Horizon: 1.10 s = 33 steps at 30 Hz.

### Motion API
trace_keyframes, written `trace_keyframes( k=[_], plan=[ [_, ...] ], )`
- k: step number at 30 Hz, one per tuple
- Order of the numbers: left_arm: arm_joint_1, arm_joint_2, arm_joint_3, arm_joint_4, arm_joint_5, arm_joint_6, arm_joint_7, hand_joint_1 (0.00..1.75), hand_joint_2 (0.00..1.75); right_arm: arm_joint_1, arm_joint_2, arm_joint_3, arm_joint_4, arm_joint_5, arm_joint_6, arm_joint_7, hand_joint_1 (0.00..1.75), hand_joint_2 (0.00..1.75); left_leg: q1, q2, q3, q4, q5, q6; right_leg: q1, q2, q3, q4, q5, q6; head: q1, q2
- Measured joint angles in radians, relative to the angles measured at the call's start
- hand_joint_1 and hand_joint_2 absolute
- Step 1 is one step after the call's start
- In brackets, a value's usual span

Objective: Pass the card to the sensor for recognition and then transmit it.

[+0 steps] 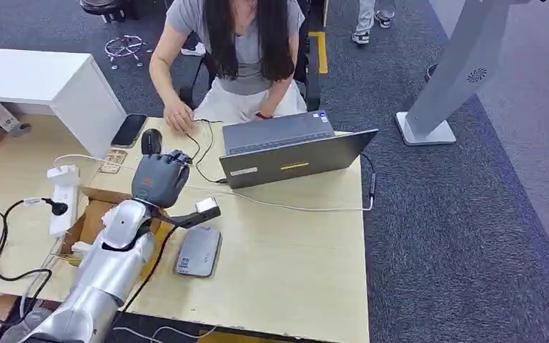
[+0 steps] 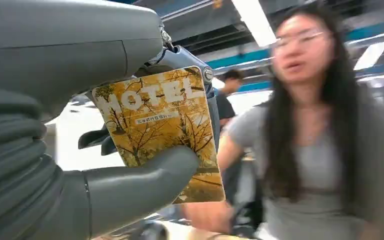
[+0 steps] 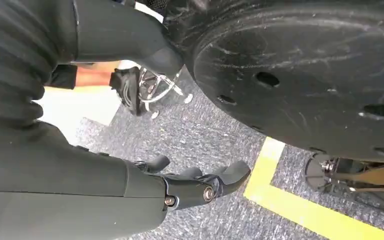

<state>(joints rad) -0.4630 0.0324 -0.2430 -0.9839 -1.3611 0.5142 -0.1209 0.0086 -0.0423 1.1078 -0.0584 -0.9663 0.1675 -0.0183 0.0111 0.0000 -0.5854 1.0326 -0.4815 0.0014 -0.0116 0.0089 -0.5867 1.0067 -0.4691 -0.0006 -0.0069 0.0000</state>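
One laptop (image 1: pixel 293 150) sits at two o'clock of the left hand (image 1: pixel 159 179), which pinches a "HOTEL" card (image 2: pixel 162 131); right hand (image 3: pixel 130 165) hangs, fingers apart, holding nothing.

The card (image 2: pixel 162 132) held in the left robot hand (image 2: pixel 80 150) reads "HOTEL"; its smaller line is illegible.
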Motion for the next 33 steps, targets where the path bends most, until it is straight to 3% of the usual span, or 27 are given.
trace_keyframes(
  k=[5, 12, 33],
  plan=[
    [0.087, -0.011, -0.066, -0.143, -0.012, -0.013, 0.003, 1.75, 1.75, 0.005, 0.002, 0.000, 0.000, -0.023, -0.001, -0.006, 0.00, 1.75, 0.000, 0.001, 0.000, 0.000, -0.001, 0.000, -0.001, 0.001, 0.000, 0.000, 0.000, 0.000, 0.000, 0.000],
    [0.215, -0.013, -0.157, -0.318, -0.036, -0.028, 0.055, 1.75, 1.75, 0.009, 0.014, -0.003, 0.009, -0.040, -0.002, -0.013, 0.00, 1.75, 0.000, 0.000, 0.000, 0.000, -0.001, 0.001, -0.001, 0.000, 0.000, 0.000, -0.002, 0.001, 0.000, 0.000],
    [0.245, -0.011, -0.172, -0.382, -0.036, -0.029, 0.057, 1.75, 1.75, 0.009, 0.018, -0.003, 0.016, -0.042, -0.001, -0.015, 0.00, 1.75, 0.000, 0.000, 0.000, 0.000, -0.001, 0.001, -0.001, 0.000, 0.000, 0.000, -0.002, 0.001, 0.000, 0.000]
  ],
)
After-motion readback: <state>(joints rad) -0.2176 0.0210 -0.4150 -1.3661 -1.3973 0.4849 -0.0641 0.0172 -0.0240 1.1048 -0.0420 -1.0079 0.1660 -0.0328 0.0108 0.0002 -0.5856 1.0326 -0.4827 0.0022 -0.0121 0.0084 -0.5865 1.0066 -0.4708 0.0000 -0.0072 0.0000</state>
